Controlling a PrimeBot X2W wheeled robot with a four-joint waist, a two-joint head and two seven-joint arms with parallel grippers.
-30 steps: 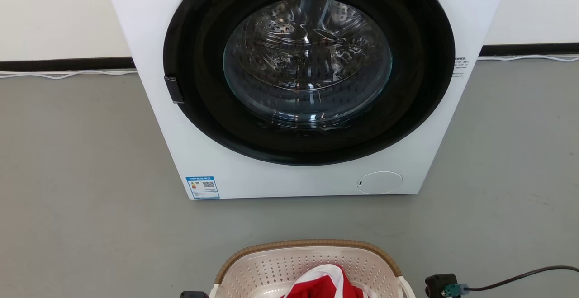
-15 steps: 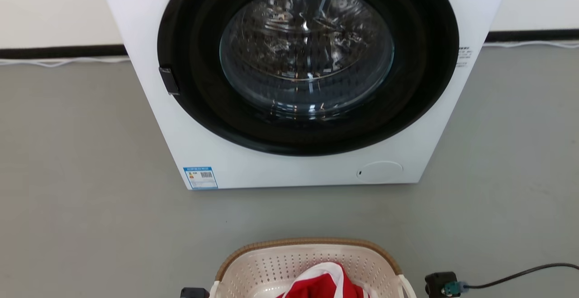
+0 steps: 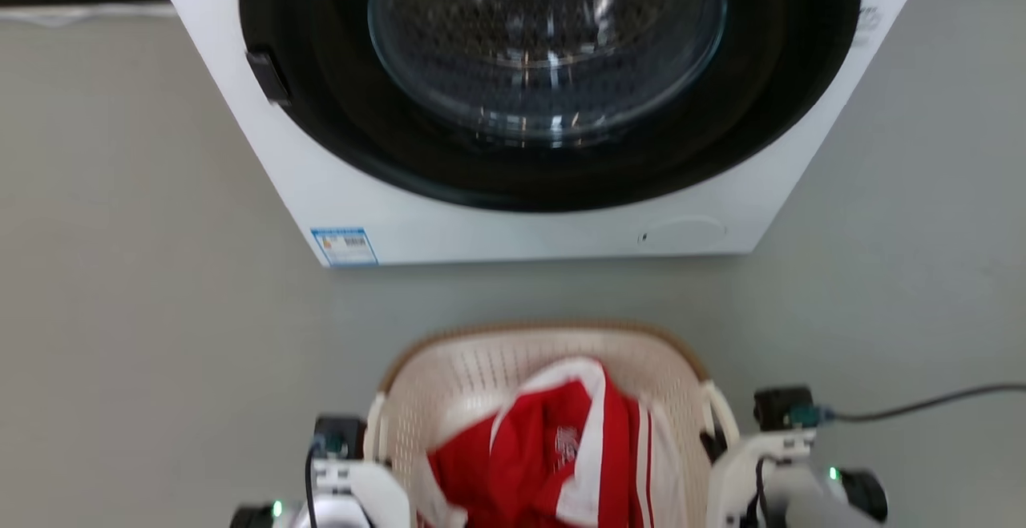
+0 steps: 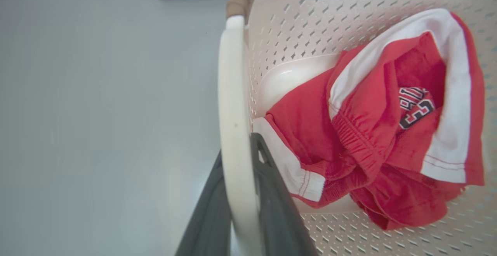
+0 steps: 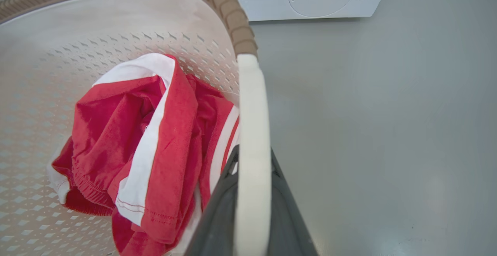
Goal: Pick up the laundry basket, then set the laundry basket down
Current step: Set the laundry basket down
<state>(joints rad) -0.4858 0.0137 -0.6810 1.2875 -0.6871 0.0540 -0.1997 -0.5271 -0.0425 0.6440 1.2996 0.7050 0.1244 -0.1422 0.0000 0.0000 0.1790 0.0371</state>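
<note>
Cream plastic with a brown woven-look rim: the laundry basket (image 3: 489, 376) is low and near, right in front of the washing machine (image 3: 449, 223), with a strip of grey floor (image 3: 160, 312) between the two. A red and white garment (image 3: 553, 448) lies bunched inside, roughly in the middle.

Each claw is clamped on a handle. The left gripper (image 4: 237, 159) has its two dark fingers pinched either side of the left handle (image 4: 231, 93), and the right gripper (image 5: 252, 159) is closed the same way on the right handle (image 5: 252, 100). I can't tell whether the base is touching the floor.

To my eye this is the carrying part, with the set-down to come. Doing it well means moving both arms together and level, so neither loop twists or slips through the fingers and the basket doesn't tip. The loops look thin and smooth, so I'd go slowly, lower straight down short of the machine, and part the fingers only once the base rests flat.
</note>
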